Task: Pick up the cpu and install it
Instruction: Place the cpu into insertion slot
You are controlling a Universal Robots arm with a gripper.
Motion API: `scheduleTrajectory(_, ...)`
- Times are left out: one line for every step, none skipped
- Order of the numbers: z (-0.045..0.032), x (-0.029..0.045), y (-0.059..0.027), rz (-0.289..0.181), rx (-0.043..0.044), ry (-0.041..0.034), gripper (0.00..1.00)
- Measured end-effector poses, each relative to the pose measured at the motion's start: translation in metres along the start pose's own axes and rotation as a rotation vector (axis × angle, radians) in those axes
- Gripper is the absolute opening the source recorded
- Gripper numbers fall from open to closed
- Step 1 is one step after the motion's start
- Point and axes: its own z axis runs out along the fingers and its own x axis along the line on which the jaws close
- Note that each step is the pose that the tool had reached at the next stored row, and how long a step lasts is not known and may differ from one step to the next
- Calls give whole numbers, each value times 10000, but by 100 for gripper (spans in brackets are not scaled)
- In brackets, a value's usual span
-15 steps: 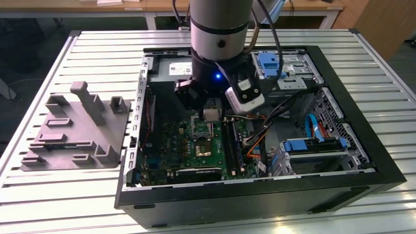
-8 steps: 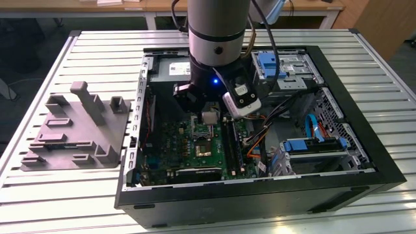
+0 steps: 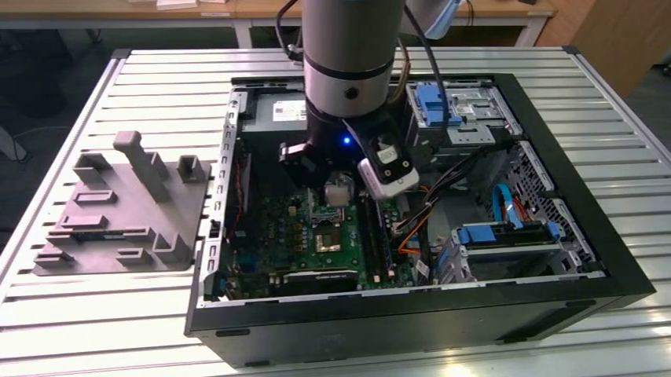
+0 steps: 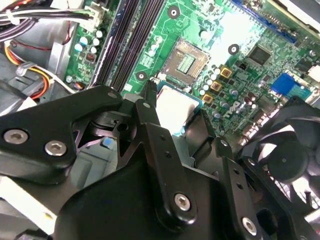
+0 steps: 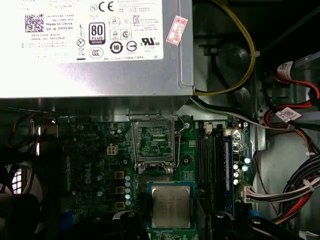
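The cpu [image 5: 171, 206], a small square chip with a pale metal top on a green edge, hangs just above the green motherboard [image 5: 97, 165] inside the open computer case [image 3: 419, 314]. My gripper [image 4: 176, 116] is shut on the cpu [image 4: 175, 104], with a black finger [image 4: 150, 102] against each side. The open socket [image 5: 155, 145], dark with a metal frame, lies on the board a short way beyond the chip and apart from it. In the exterior view the cpu [image 3: 338, 191] shows under the arm's wrist, over the socket [image 3: 326, 237].
A grey plastic fixture [image 3: 126, 208] with posts and slots sits on the slatted table at the exterior view's left. Around the socket are the power supply [image 5: 95, 45], memory slots [image 5: 212, 160], a black fan [image 4: 285, 160], cable bundles [image 5: 295, 190] and blue drive cages [image 3: 504, 236].
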Motion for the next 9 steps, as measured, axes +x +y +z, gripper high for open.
scheduleTrajectory(18,1,-1,-1,0,1,47)
scheduleTrajectory(36,2,-2,-3,0,3,47)
scheduleTrajectory(55,3,-4,-3,0,3,47)
scheduleTrajectory(73,4,-5,-2,0,3,47)
scheduleTrajectory(90,5,-5,-2,0,3,47)
scheduleTrajectory(110,5,-6,-1,-1,3,47)
scheduleTrajectory(128,5,-7,-2,0,4,47)
scheduleTrajectory(146,6,-7,-2,0,4,47)
scheduleTrajectory(163,6,-8,-2,1,5,47)
